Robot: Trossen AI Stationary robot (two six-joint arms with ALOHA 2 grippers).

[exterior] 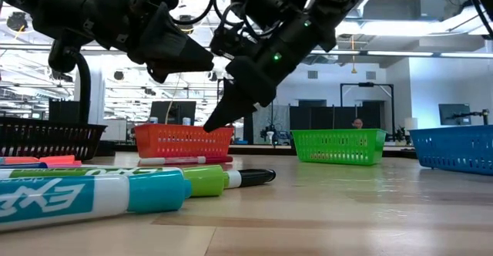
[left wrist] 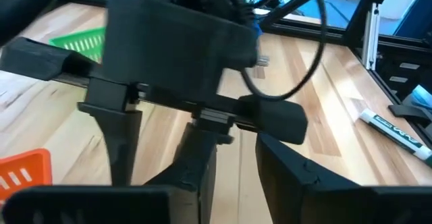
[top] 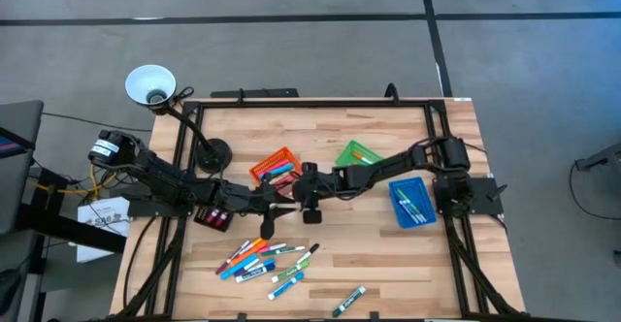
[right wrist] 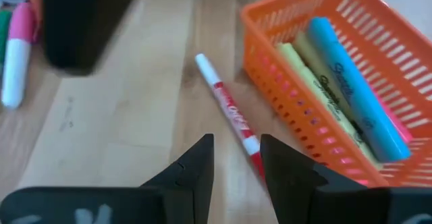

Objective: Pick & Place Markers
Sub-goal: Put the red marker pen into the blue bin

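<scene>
high view: we see both grippers meeting just beside the orange bin (top: 275,165); the markers (top: 260,256) lie in a loose pile well below it.
low view: a red marker (exterior: 183,160) lies on the table in front of that bin.
left wrist: left gripper (left wrist: 233,177) fingers apart, nothing between them.
right wrist: right gripper (right wrist: 236,158) fingers apart, above the red marker near the bin wall, not clamped.
step: we reckon it's the pick; next, lower, close, lift, drop it in the bin.
</scene>
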